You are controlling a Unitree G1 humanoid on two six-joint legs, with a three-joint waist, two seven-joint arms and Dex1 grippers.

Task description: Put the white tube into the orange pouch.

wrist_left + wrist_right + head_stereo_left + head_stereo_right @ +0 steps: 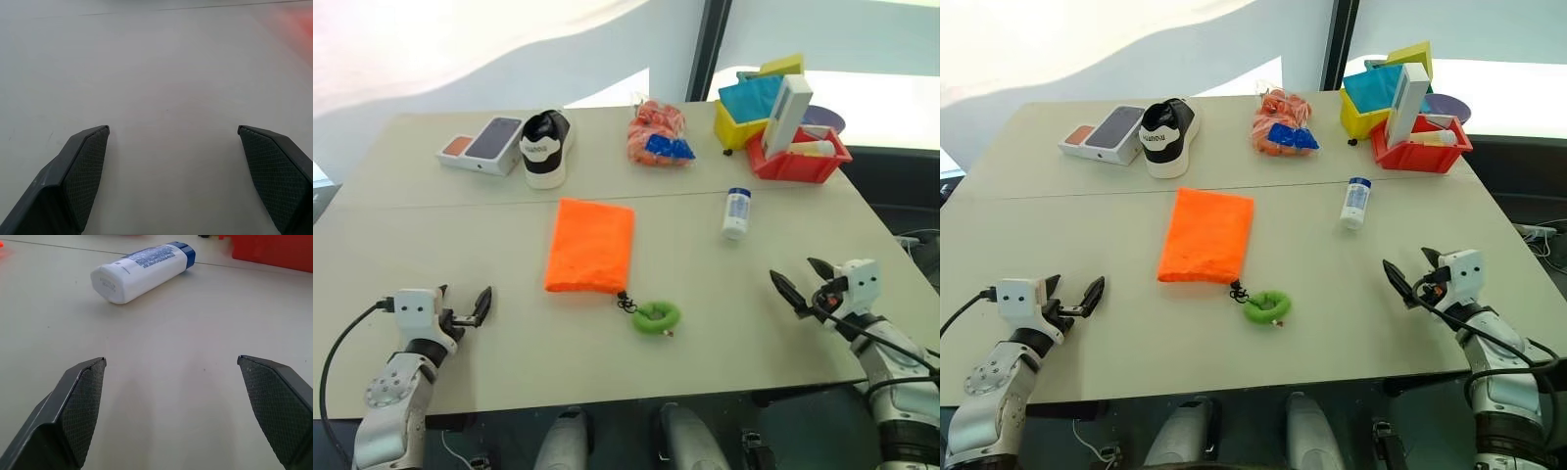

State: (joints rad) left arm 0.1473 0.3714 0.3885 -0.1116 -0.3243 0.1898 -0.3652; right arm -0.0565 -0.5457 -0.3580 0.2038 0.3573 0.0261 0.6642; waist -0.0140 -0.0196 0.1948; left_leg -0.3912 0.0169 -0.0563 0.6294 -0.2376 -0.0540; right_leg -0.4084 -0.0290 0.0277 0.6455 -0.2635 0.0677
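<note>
Left eye view: left gripper hovers wide apart and empty over the table; the orange pouch lies flat mid-table, green ring beside its near end; the white tube lies further right; right gripper, equally wide, holds nothing.

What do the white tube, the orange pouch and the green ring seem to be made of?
White tube: probably smooth plastic, slightly glossy, with printed label.
Orange pouch: looks like matte woven fabric, soft edges, no shine.
Green ring: perhaps rubber or foam; dull surface, hard to tell.
</note>
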